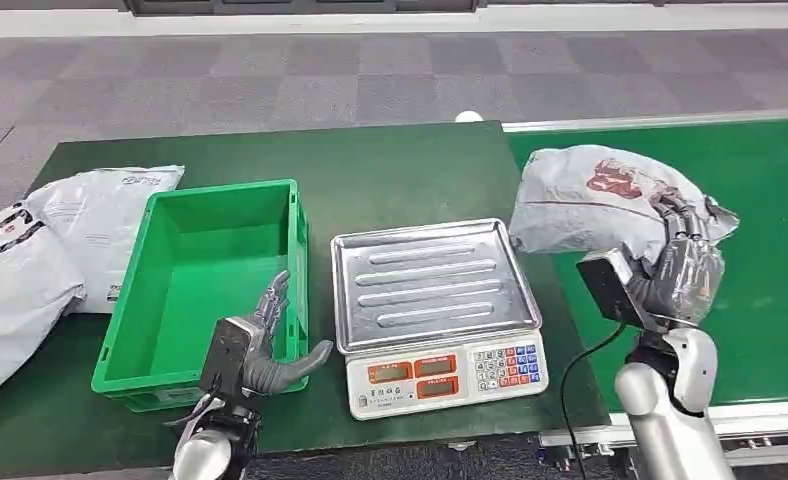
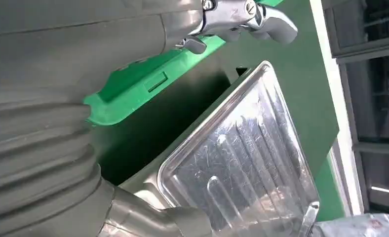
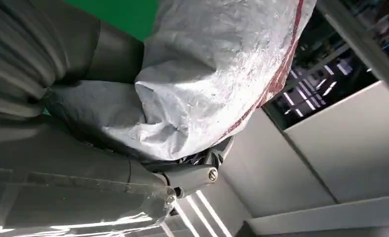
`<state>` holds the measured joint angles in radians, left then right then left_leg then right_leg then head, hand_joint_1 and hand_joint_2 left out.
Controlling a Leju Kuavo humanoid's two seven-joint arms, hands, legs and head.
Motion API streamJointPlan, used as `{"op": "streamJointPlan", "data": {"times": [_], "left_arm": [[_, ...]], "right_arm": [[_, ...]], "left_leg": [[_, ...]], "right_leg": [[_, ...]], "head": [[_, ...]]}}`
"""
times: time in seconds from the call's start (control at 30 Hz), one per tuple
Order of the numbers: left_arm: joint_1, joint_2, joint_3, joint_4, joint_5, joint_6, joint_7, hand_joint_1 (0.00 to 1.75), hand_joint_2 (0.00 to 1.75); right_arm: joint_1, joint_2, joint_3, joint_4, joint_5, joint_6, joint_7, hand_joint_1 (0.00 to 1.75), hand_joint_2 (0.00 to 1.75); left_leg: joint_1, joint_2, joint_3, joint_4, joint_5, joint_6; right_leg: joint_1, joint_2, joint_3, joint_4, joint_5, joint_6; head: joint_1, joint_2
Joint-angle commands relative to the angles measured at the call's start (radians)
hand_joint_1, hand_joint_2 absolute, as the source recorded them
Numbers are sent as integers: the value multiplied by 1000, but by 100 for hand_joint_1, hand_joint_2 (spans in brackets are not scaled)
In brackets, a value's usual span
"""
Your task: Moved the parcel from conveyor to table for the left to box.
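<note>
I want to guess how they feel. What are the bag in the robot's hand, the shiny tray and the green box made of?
The bag looks like thin grey plastic film: it crinkles and shines. The tray looks like metal, likely steel: silvery, reflective, with pressed ribs. The green box looks like hard moulded plastic: smooth, evenly coloured walls.

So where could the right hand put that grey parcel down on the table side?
The scale has a bare steel tray, the green crate is empty, and dark table lies bare behind both. The table's left end is crowded with white mailers. The right hand grips the parcel.
</note>
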<state>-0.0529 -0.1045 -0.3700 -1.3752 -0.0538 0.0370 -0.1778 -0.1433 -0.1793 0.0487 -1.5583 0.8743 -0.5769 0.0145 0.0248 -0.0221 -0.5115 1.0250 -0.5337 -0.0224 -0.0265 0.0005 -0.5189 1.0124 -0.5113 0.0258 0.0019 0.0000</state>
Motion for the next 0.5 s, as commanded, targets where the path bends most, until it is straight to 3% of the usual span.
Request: {"op": "streamJointPlan", "data": {"times": [0.03, 0.2, 0.5], "left_arm": [[-19, 13, -23, 99, 1, -16, 7, 0, 175], [-22, 18, -35, 102, 7, -16, 5, 0, 175], [-24, 18, -37, 105, 9, -15, 4, 0, 175]], "right_arm": [[-48, 59, 194, 23, 28, 47, 19, 175, 175], [-23, 47, 341, -7, 35, 56, 21, 175, 175], [-18, 48, 354, -17, 33, 53, 28, 175, 175]], "left_leg": [[-1, 7, -5, -3, 4, 1], [-1, 5, -6, -3, 5, 1], [-1, 2, 1, -3, 8, 2]], "right_leg": [[0, 5, -8, -2, 5, -3], [0, 3, -8, -2, 5, -3], [0, 0, -8, -3, 6, -1]], "head": [[0, 0], [0, 0], [0, 0]]}}
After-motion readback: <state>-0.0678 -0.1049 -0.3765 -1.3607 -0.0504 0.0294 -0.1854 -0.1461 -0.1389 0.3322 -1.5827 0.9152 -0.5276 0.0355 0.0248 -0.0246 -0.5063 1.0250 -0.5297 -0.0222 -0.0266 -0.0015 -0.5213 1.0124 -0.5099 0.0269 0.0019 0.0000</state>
